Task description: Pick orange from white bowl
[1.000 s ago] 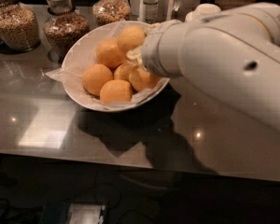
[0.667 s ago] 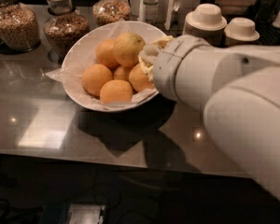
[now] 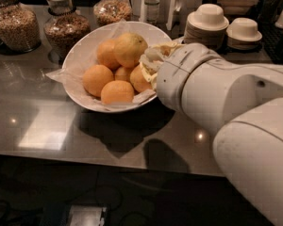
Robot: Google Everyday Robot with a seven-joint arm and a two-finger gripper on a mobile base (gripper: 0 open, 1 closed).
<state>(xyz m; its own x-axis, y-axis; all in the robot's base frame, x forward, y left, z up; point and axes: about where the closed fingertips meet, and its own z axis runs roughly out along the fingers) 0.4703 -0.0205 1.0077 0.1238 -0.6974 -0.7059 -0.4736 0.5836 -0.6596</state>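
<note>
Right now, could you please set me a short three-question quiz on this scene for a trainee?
1. True or false: the oranges lie on a paper liner in the white bowl.
2. The end effector is at the bowl's: A) left rim B) right rim, above the oranges C) underside.
3. Fill in: the glass jars stand ____ the bowl.
Key: 1 true; 2 B; 3 behind.

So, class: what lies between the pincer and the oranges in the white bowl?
Nothing visible: in the camera view the pincer is over the right rim of the white bowl, above the oranges.
</note>
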